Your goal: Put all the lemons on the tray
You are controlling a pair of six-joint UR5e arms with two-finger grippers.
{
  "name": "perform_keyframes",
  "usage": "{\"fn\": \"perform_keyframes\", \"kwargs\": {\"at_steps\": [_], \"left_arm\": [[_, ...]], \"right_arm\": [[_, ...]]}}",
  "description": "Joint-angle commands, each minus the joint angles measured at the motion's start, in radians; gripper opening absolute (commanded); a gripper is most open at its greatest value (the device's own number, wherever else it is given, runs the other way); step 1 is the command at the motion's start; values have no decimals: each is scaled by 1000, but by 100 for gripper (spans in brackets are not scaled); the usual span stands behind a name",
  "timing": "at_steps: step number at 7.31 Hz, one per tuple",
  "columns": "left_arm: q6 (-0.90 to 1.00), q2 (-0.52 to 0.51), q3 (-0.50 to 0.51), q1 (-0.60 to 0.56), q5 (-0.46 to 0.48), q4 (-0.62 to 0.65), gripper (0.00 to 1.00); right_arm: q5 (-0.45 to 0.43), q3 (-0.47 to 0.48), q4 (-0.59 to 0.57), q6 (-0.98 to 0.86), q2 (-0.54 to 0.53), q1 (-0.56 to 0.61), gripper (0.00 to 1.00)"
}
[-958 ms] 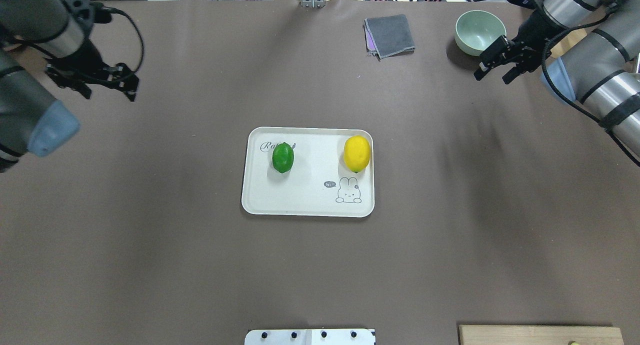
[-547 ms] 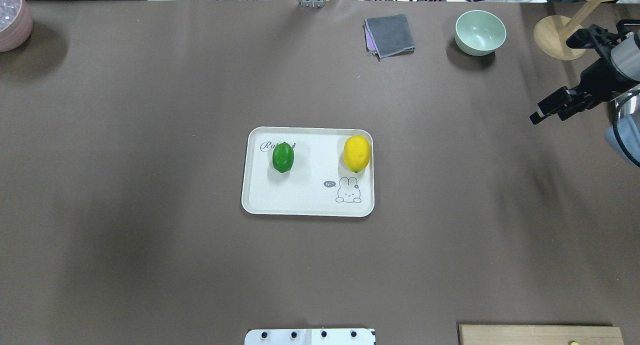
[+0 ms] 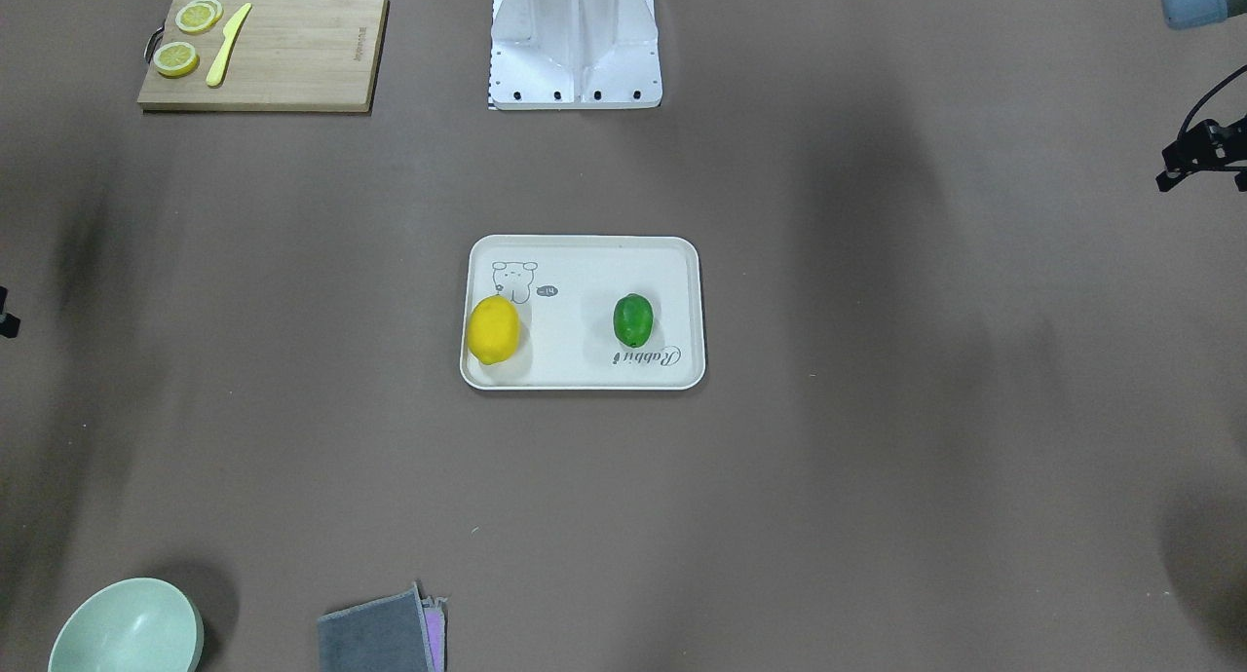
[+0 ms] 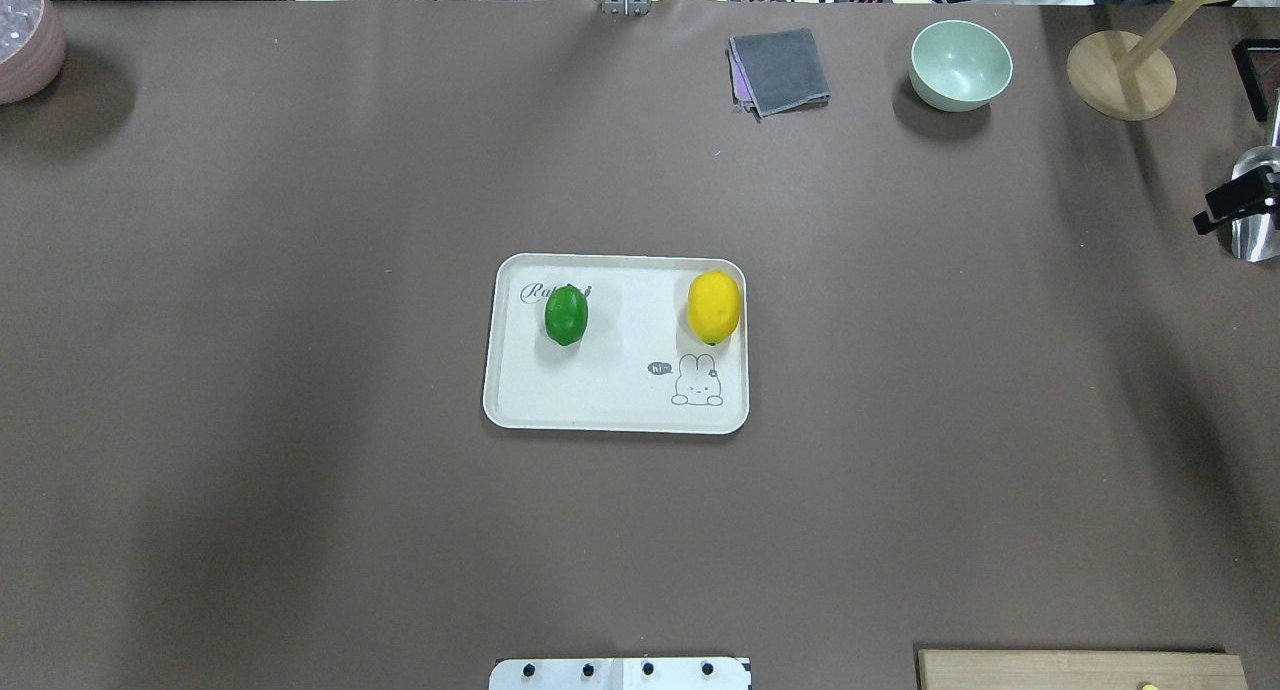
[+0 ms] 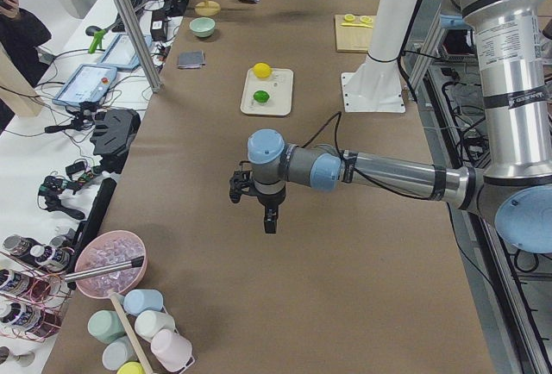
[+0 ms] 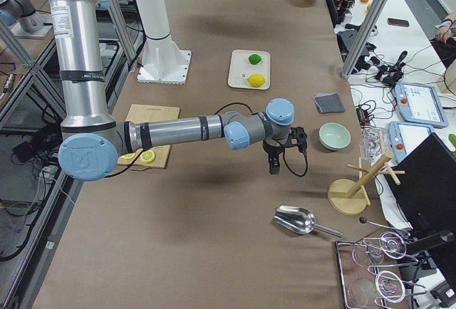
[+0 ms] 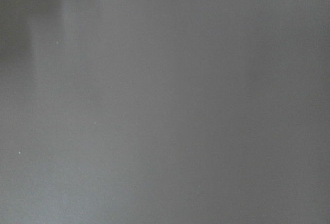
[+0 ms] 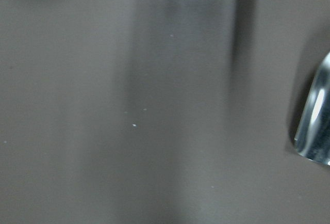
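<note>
The off-white tray (image 4: 610, 400) lies mid-table, also in the front view (image 3: 575, 263). The green lemon (image 4: 566, 314) rests on its left part and the yellow lemon (image 4: 714, 307) by its right rim; both also show in the front view, green (image 3: 632, 320) and yellow (image 3: 493, 330). My right gripper (image 4: 1235, 208) barely shows at the overhead view's right edge, far from the tray. My left gripper (image 3: 1203, 156) is at the front view's right edge, over bare table (image 5: 269, 219). Both are open. Both wrist views show no fingers.
A green bowl (image 4: 960, 65), a grey cloth (image 4: 780, 70), a wooden stand (image 4: 1120, 75) and a metal scoop (image 4: 1255, 220) are at the back right. A pink bowl (image 4: 25, 35) sits back left. A cutting board (image 3: 321, 49) holds lemon slices and a knife.
Both arms have drawn back outward. The left arm has left the overhead view and the right gripper has moved to its right edge. The lemons and tray have not moved.
</note>
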Motion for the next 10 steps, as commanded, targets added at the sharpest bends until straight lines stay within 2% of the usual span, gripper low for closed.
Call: {"fn": "perform_keyframes", "kwargs": {"at_steps": [1, 4, 10], "left_arm": [[6, 28, 37, -53, -32, -2, 98], [122, 25, 123, -171, 1, 1, 98], [215, 30, 123, -239, -4, 10, 98]], "right_arm": [[-12, -5, -153, -8, 1, 85, 99], [-10, 3, -206, -11, 2, 147, 99], [1, 10, -206, -14, -11, 174, 99]]}}
